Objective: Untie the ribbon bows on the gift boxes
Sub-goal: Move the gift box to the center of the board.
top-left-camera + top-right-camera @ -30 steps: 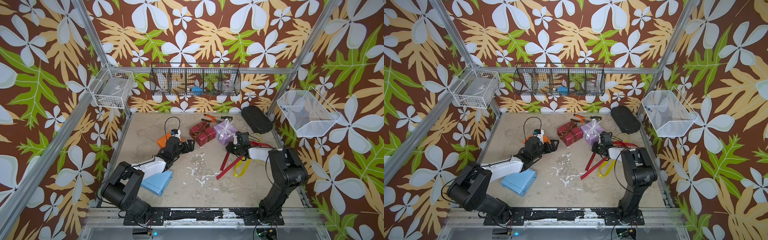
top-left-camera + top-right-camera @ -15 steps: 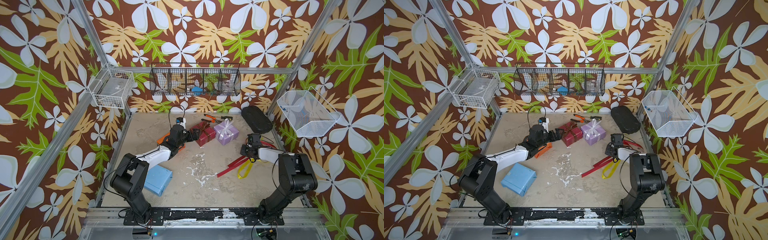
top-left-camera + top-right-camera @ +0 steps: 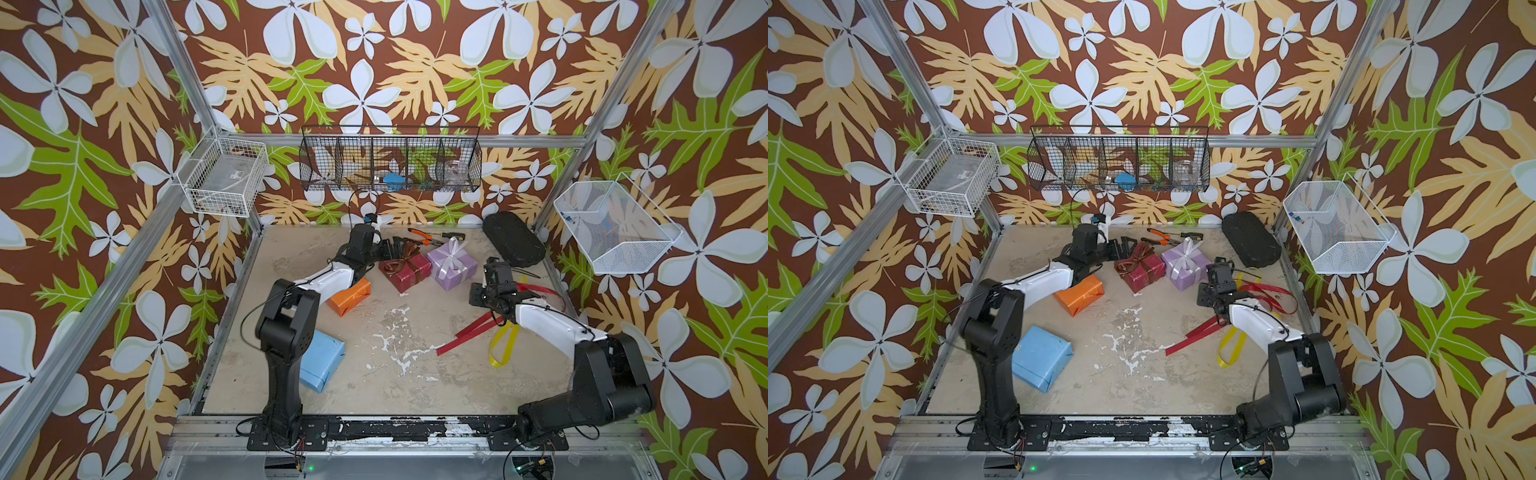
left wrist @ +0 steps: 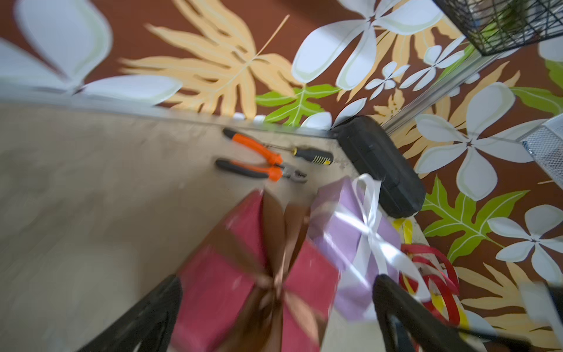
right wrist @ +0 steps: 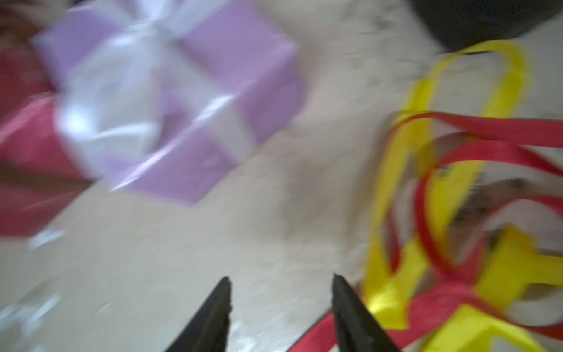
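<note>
1. Left gripper [image 4: 277,280]: we record its black fingers [image 4: 146,320] spread wide and gripping nothing. In the blurred left wrist view the brown ribbon bow [image 4: 275,225] shows between them. We cannot tell whether they touch it.
2. Brown ribbon bow: it is tied, with its loops standing on top of the dark red box [image 3: 409,274], which we take as our reference piece.
3. Right gripper [image 5: 280,279]: its fingers [image 5: 210,320] are parted, with bare table [image 3: 374,374] and a strip of the red ribbon showing between them. It sits on the far side of the lilac box [image 3: 455,270] from the dark red box.
4. Lilac box: it stands just beside the dark red box, on the right arm's side. The white ribbon bow [image 3: 453,249] is tied on top.
5. Red ribbon [image 3: 469,332] and yellow ribbon [image 3: 503,345]: both lie loose and tangled on the table under the right arm. They are well apart from the dark red box, beyond the lilac box.
6. Orange box [image 3: 349,296]: it lies near the dark red box on the left arm's side, partly under that arm.
7. Light blue box [image 3: 322,365]: it is well apart from the dark red box, by the left arm's base.
8. Pliers [image 3: 424,236] and screwdriver [image 3: 451,235]: we list them just behind the dark red box, toward the back wall.
9. Black case [image 3: 513,241]: it is in the back corner, past the lilac box.
</note>
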Motion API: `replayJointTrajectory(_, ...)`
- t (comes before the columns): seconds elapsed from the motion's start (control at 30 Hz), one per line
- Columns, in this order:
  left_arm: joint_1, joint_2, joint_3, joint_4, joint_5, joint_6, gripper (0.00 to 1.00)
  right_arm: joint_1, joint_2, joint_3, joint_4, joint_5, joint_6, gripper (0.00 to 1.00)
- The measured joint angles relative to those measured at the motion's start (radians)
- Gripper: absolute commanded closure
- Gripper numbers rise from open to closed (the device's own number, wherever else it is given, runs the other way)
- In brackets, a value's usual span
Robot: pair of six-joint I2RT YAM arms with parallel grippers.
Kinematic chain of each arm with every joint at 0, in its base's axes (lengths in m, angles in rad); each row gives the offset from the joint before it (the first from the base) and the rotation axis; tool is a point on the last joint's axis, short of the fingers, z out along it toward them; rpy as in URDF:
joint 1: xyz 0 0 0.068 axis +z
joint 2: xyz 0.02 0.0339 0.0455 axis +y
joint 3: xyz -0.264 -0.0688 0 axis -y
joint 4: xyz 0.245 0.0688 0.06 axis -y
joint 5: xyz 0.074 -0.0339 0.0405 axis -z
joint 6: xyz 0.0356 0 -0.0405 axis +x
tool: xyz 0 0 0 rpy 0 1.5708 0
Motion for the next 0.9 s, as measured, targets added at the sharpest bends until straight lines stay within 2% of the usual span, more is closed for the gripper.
replayJointTrajectory(0.07, 0.002, 0.076, 0.075, -0.082, 0.035, 0.012, 0.0, 0.045, -0.037, -0.009, 0.056, -0.055, 0.004, 0.0)
replayJointTrajectory(0.27, 0.003, 0.218, 0.274, -0.157, 0.09, 0.059, 0.0, 0.073, -0.069, -0.035, 0.104, -0.138, 0.026, 0.0)
replayJointTrajectory(0.33, 0.003, 0.245, 0.302, -0.171, 0.106, 0.074, 0.0, 0.072, -0.072, -0.039, 0.111, -0.145, 0.026, 0.0)
replayJointTrajectory(0.43, 0.004, 0.268, 0.32, -0.192, 0.142, 0.078, 0.06, 0.071, -0.078, -0.044, 0.12, -0.156, 0.026, 0.0)
replayJointTrajectory(0.6, 0.004, 0.27, 0.282, -0.196, 0.193, 0.082, 0.14, 0.072, -0.079, -0.053, 0.149, -0.159, 0.027, 0.0)
replayJointTrajectory(0.73, -0.002, 0.22, 0.188, -0.18, 0.219, 0.086, 0.14, 0.071, -0.046, -0.056, 0.188, -0.185, 0.032, 0.08)
replayJointTrajectory(0.9, -0.022, 0.126, 0.028, -0.138, 0.23, 0.097, 0.14, 0.071, 0.009, -0.061, 0.238, -0.235, 0.056, 0.11)
